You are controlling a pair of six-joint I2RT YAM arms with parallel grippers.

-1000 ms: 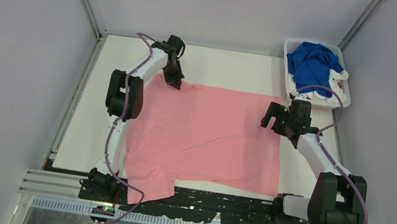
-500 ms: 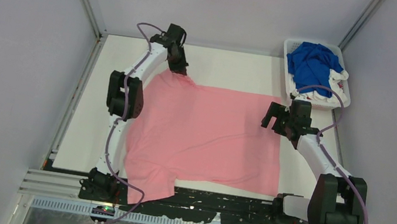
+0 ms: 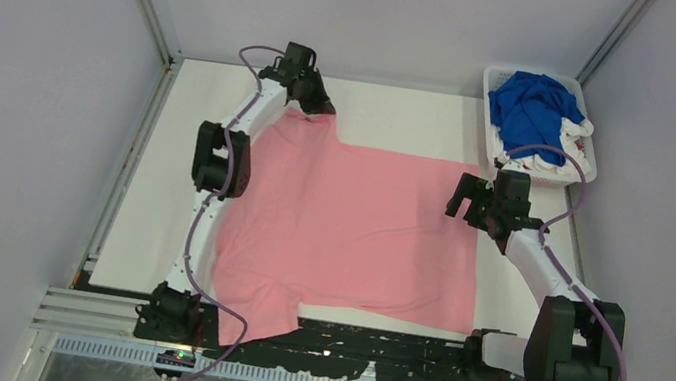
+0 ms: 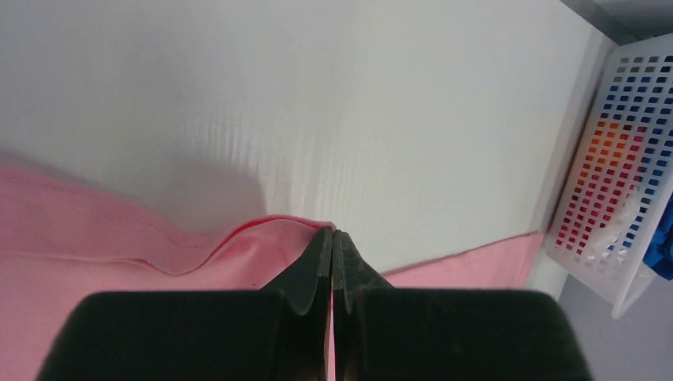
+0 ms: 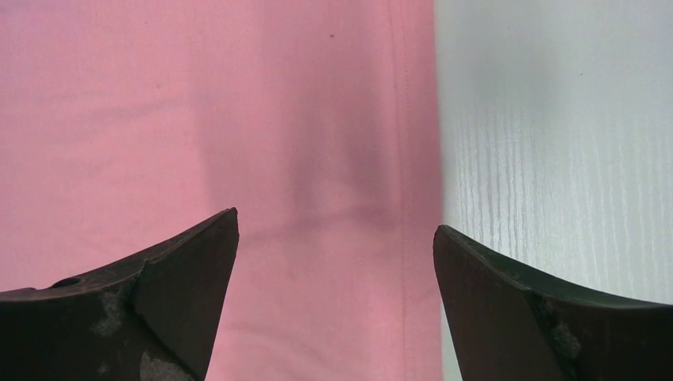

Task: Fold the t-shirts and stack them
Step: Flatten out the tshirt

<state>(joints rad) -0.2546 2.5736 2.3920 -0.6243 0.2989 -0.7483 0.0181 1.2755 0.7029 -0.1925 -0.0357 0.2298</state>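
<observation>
A light pink t-shirt (image 3: 358, 234) lies spread flat on the white table, its near sleeve hanging over the front edge. My left gripper (image 3: 324, 108) (image 4: 334, 234) is shut on the tip of the far sleeve (image 4: 238, 254) and holds it stretched toward the table's back. My right gripper (image 3: 474, 211) (image 5: 335, 230) hovers open over the shirt's right hem (image 5: 405, 159), nothing between its fingers. A royal blue t-shirt (image 3: 528, 108) lies on white ones (image 3: 562, 151) in the basket.
The white slatted basket (image 3: 585, 159) (image 4: 611, 182) stands at the back right corner, close to the right arm. Bare white table (image 3: 395, 118) runs behind the shirt and along both its sides. Grey walls enclose the workspace.
My left gripper has moved back and a little right, drawing the far sleeve out from the shirt body. The right arm has stayed still.
</observation>
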